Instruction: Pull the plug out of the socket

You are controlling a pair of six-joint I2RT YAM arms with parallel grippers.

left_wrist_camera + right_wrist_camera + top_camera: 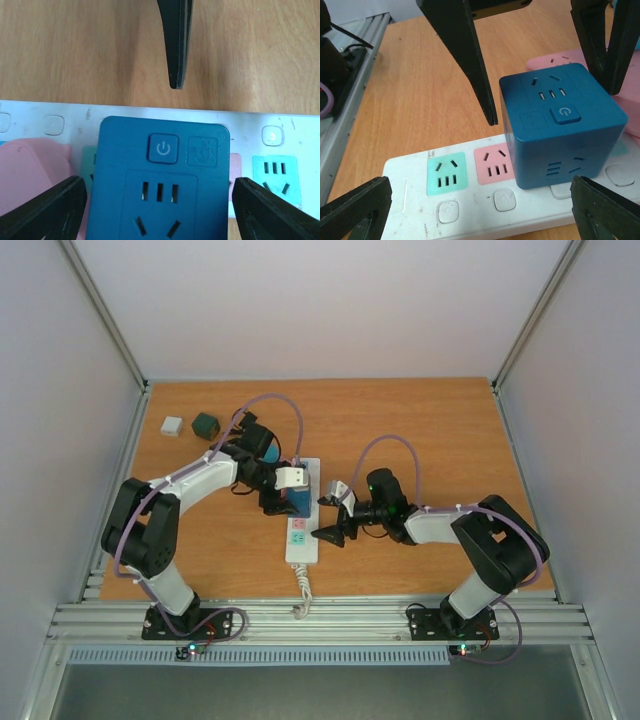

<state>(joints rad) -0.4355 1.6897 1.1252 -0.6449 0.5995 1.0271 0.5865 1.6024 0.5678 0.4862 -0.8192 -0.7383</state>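
The socket (299, 540) is a long white power strip with pastel outlet faces, lying lengthwise mid-table. A blue cube plug (303, 502) stands plugged into it, showing a power button on top. My left gripper (285, 502) is open and straddles the blue plug (160, 180), a finger close to each side. My right gripper (328, 518) is open beside the strip, to the right of the plug. In the right wrist view the right gripper (480, 195) spans the socket (470, 210) over its green and pink outlets, just in front of the blue plug (560, 135).
A pink cube (560, 62) sits on the strip just behind the blue plug. A white cube (172, 426) and a dark green cube (206, 424) lie at the back left. The strip's white cord (300, 595) runs to the near aluminium rail (320, 620).
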